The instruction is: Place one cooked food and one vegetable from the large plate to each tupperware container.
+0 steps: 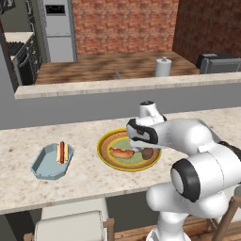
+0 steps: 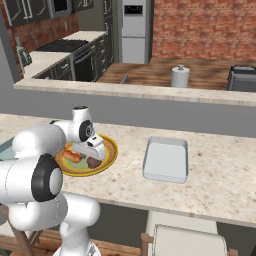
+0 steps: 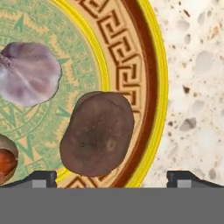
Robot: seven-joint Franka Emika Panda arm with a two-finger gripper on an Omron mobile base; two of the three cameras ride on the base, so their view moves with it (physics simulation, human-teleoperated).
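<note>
On the speckled counter [image 1: 84, 174], taking the large plate [image 1: 107, 141] as the landmark and reading the left base view from left to right: well to the left of the plate lies the light-blue octagonal container [image 1: 47, 164], and a hot dog [image 1: 62, 152] rests inside it, pointing away from the camera, along its right side. On the plate itself a second hot dog [image 1: 121, 152] lies left of centre, and just to its right sits the dark brown potato [image 1: 148, 153], close to the plate's near-right rim. The gripper [image 1: 140, 147] hangs low over the plate, directly above the potato, with the white arm reaching in from the right. In the right base view the grey-white rectangular container [image 2: 166, 160] stands well to the right of the plate, apart from it, with nothing in it. The hand view looks straight down on the plate's patterned rim and green centre: the pale purple-white bulb [image 3: 27, 73] lies toward the plate's middle, the potato [image 3: 97, 132] lies beside it, partly over the inner edge of the rim, and an end of the hot dog [image 3: 6, 162] shows at the left edge. The two fingertips [image 3: 41, 178] stand wide apart, one on either side of the potato, released and gripping nothing.
</note>
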